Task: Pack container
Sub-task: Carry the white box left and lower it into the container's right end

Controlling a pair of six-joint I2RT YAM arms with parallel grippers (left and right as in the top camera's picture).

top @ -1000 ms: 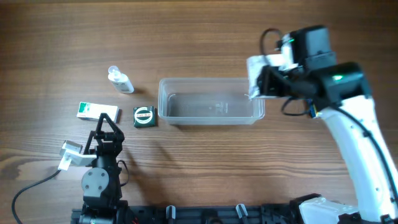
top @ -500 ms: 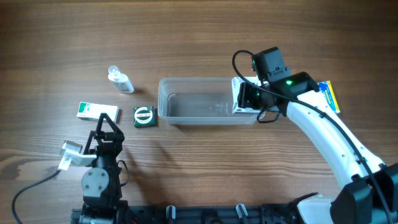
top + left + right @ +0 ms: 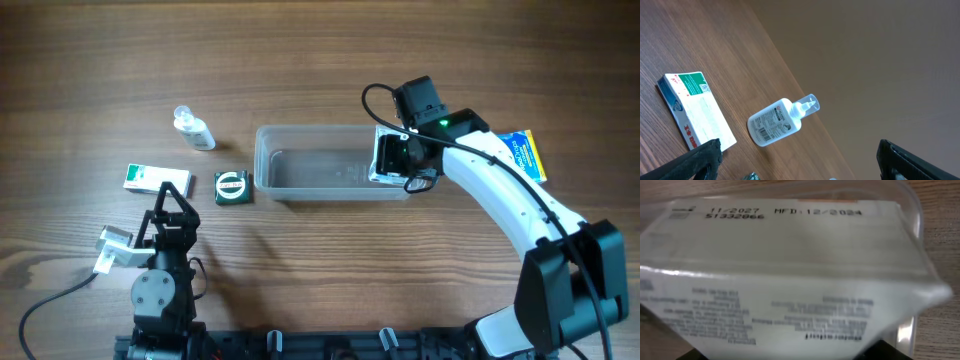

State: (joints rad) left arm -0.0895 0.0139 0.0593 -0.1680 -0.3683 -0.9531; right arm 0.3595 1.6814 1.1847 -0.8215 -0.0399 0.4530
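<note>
Placing white carton (image 3: 383,160) in container (image 3: 300,129) | right gripper (image 3: 391,161) grips carton | lower flat against end wall before releasing | left gripper (image 3: 168,200) wide, idle

Stretching the right arm in from the near-right corner, elbow bending, forearm angling up and leftward, wrist tipping down. Clamping the right gripper (image 3: 392,160) around a white box (image 3: 780,270). Keeping the left arm folded upright at the near-left edge, left gripper (image 3: 170,197) pointing away, fingers (image 3: 700,157) spreading wide apart.
</note>
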